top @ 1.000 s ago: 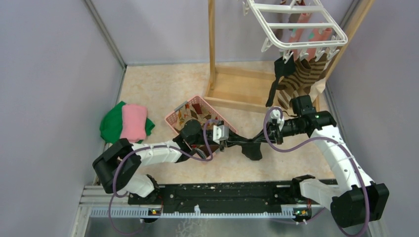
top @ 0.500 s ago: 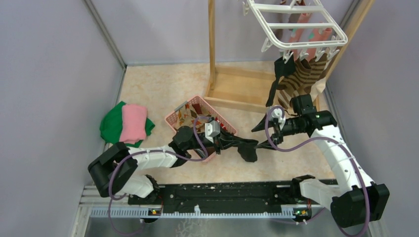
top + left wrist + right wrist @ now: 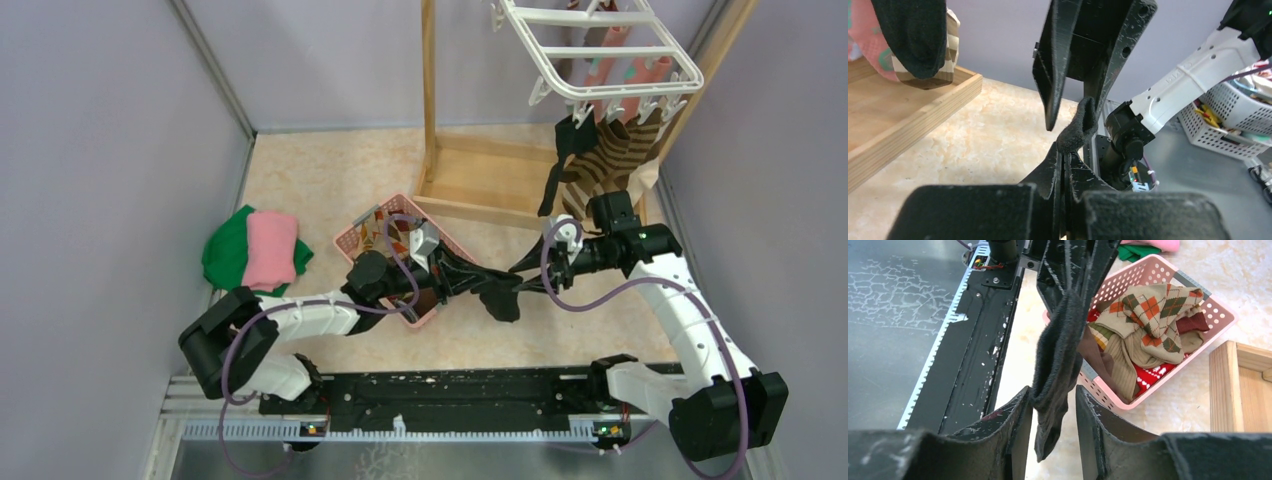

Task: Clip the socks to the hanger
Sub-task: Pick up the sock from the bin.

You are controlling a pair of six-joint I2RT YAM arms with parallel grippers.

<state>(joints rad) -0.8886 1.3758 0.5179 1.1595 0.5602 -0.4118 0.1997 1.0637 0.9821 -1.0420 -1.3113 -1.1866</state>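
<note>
The left gripper (image 3: 1064,165) pinches the black sock (image 3: 1060,340); the spread right gripper (image 3: 1052,390) should close squarely on it before the left releases.

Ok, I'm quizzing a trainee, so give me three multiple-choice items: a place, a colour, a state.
1. Where is the argyle sock? A in the pink basket; B on the hanger; C on the wooden stand.
2. What colour is the sock between the arms? A pink; B black; C striped.
3. The right fingers are: A shut on that sock; B open either side of it; C far from it.
A, it tops the basket's pile; B, black fabric in the left fingers; B, they flank the hanging sock.
</note>
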